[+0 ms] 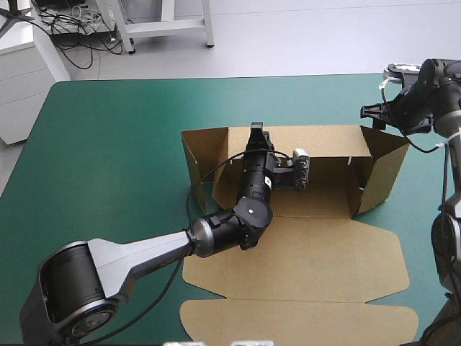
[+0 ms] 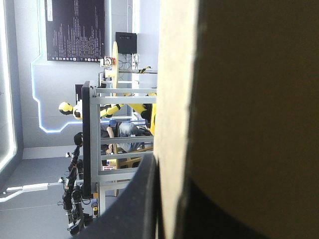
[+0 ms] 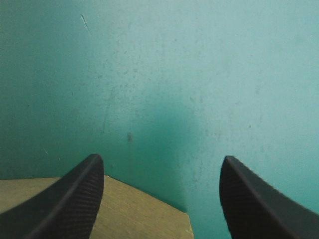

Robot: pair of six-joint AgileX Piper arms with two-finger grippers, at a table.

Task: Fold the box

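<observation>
Fingers [image 2: 132, 209] of the left gripper [image 1: 257, 133] pinch the box [image 1: 317, 238] by its far wall, likely steadying it upright; the right gripper [image 3: 162, 159] hangs open over the desk [image 1: 108, 144] beside it.

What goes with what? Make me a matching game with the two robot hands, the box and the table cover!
Things:
1. left hand
2. right hand
3. box
4. table cover

States:
A. teal-green
B. open, above the cover next to a corner of the box
C. brown, walls raised, one big part lying flat
D. shut on the far wall of the box

Pairs: 1-D, 2-B, 3-C, 4-A
</observation>
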